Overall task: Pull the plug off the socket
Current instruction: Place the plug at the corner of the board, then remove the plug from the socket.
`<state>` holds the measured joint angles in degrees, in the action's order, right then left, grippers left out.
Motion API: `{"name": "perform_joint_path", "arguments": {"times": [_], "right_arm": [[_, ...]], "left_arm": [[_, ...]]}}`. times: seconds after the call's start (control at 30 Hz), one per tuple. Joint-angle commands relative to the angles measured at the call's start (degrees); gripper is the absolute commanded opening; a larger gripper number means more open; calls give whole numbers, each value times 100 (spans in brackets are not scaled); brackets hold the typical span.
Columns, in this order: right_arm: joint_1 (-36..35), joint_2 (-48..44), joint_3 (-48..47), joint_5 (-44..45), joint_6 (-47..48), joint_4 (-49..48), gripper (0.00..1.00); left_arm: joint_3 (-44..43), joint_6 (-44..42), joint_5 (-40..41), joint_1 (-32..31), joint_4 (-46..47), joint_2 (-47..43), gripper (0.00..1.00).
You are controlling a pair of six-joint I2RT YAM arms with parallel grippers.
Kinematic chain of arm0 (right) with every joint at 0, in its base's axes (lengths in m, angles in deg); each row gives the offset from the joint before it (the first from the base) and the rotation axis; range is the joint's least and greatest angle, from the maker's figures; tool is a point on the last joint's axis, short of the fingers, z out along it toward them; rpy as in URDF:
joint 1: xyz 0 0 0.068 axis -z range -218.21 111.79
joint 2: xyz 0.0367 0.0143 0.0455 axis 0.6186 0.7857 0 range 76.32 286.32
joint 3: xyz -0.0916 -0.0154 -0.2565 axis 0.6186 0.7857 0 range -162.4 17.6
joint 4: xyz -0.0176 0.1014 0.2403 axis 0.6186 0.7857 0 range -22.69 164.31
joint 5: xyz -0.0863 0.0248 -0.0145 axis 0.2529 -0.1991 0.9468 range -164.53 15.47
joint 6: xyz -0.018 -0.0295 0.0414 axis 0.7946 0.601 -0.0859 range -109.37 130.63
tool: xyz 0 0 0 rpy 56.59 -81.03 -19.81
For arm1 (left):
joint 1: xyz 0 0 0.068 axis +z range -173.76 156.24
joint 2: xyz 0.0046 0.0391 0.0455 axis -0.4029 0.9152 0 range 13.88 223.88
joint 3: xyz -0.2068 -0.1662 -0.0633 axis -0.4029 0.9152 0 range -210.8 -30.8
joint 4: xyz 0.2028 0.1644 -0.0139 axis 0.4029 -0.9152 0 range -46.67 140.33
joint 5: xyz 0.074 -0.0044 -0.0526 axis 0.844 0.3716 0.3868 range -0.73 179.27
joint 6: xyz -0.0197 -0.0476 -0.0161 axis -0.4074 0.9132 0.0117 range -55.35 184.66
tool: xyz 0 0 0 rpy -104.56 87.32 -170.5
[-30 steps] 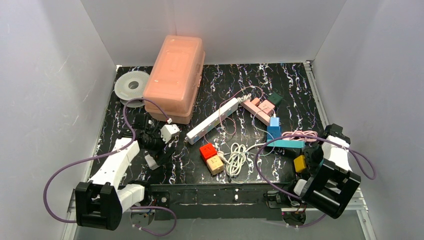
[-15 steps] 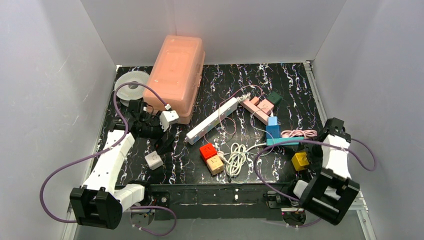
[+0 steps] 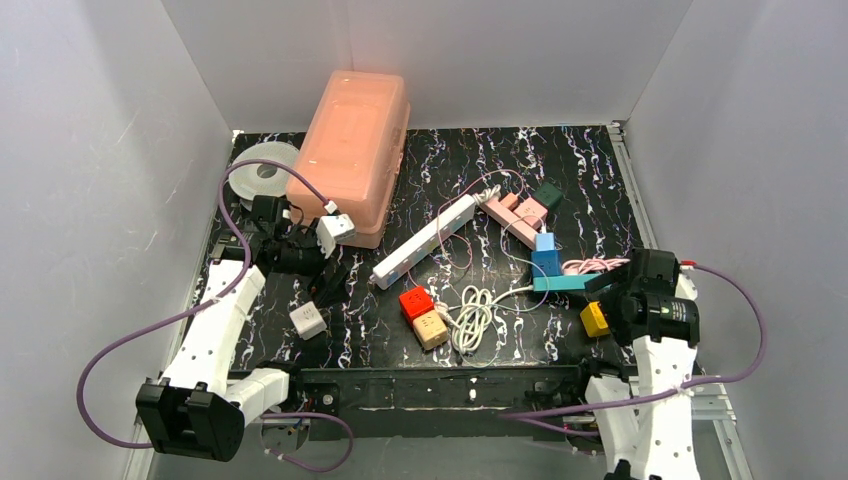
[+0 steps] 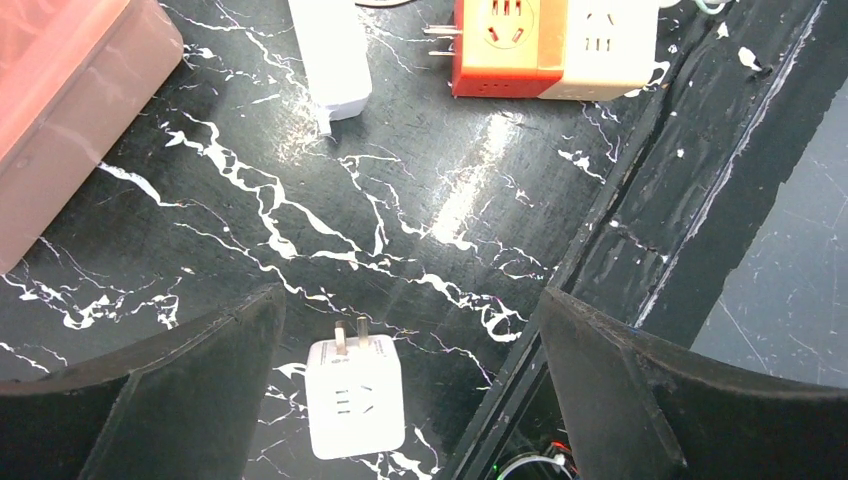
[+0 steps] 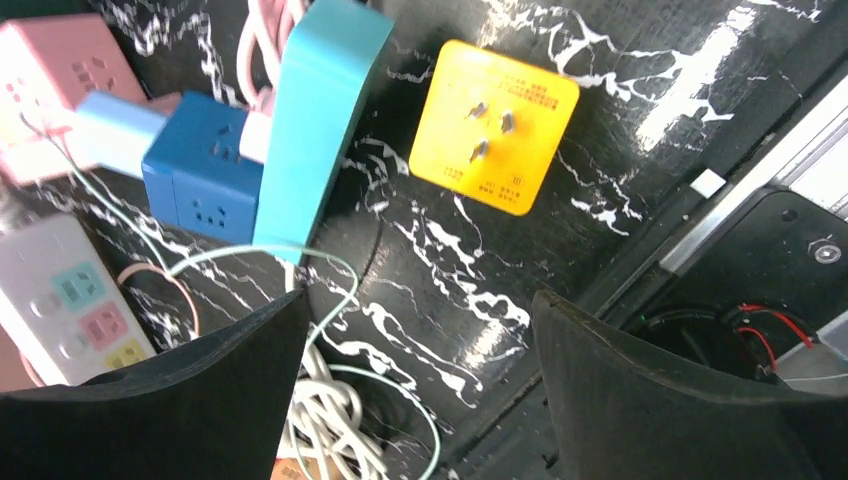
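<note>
A yellow cube plug (image 5: pixel 495 125) lies prongs-up on the black marbled table, just apart from a teal socket strip (image 5: pixel 320 120). In the top view the yellow plug (image 3: pixel 595 319) sits beside my right gripper (image 3: pixel 612 295). That gripper (image 5: pixel 420 300) is open and empty, hovering above bare table and a thin cable. A white cube plug (image 4: pixel 355 395) lies alone, prongs pointing away, below my left gripper (image 4: pixel 410 300), which is also open and holds nothing. From above, the white plug (image 3: pixel 308 320) rests near the front edge, in front of the left gripper (image 3: pixel 332 282).
A blue cube (image 5: pixel 200 170) is joined to the teal strip. Red and tan cubes (image 3: pixel 423 315) sit joined beside a coiled white cable (image 3: pixel 470 315). A white power strip (image 3: pixel 425 240), pink sockets (image 3: pixel 520 212), a pink lidded box (image 3: pixel 350 155) and a clear spool (image 3: pixel 262 170) lie farther back.
My right gripper has opened and drawn away from the yellow plug, which now lies on the table. My left arm has moved back, leaving the white plug on the table.
</note>
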<state>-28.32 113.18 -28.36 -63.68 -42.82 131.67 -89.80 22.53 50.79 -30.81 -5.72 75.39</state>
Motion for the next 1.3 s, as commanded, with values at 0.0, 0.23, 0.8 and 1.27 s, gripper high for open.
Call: {"name": "perform_joint_path", "arguments": {"times": [0.0,0.23,0.8,1.27], "right_arm": [[-621,-206,-538,356,-85,267,90],[-2551,428,-1458,649,316,-174,91],[-6706,6206,-5633,215,3066,-226,94],[-7532,7512,-5715,125,3156,-609,95]], "left_arm": [[-230,135,-175,30,-258,-111,98],[-290,309,-218,28,-224,-132,98],[-355,870,-125,111,-124,-404,98],[-648,1747,268,440,281,-563,98]]}}
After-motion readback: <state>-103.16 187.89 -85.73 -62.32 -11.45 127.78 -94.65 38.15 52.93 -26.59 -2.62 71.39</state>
